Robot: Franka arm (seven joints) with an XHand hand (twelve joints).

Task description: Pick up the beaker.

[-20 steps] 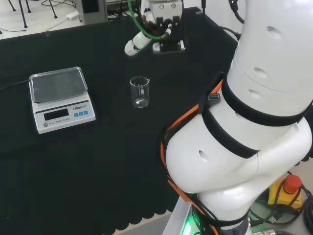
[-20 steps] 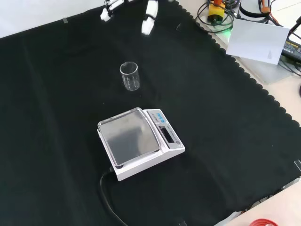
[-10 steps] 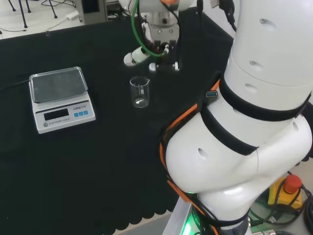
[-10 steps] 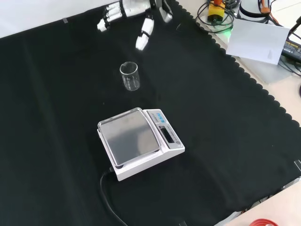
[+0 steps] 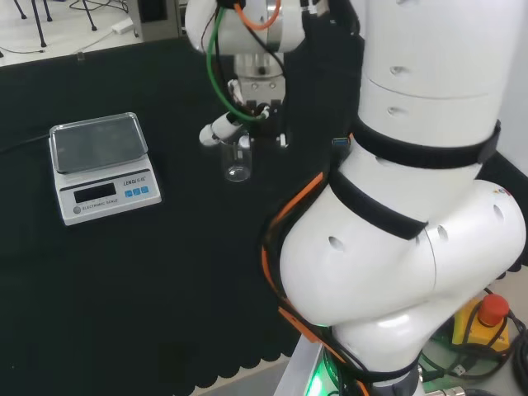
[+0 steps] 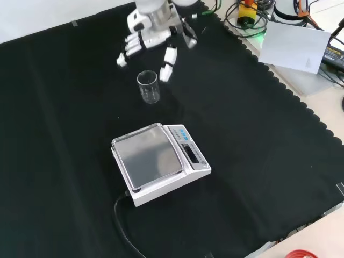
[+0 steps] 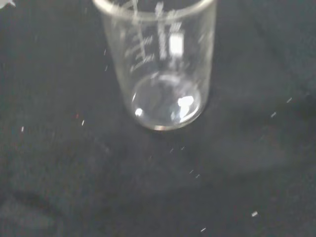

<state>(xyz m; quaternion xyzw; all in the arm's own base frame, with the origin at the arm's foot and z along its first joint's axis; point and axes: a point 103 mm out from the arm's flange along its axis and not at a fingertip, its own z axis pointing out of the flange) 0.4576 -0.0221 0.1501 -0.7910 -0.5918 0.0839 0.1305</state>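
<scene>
Since the earlier frames your hand came down to the beaker, fingers spread wide, holding nothing. You are approaching; the beaker stands upright on the worktop, beside the scale. Next, lower and close around it.

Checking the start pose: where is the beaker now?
Front view: the beaker stands upright on the cloth, just beyond the scale, with the open hand right behind it.
</scene>
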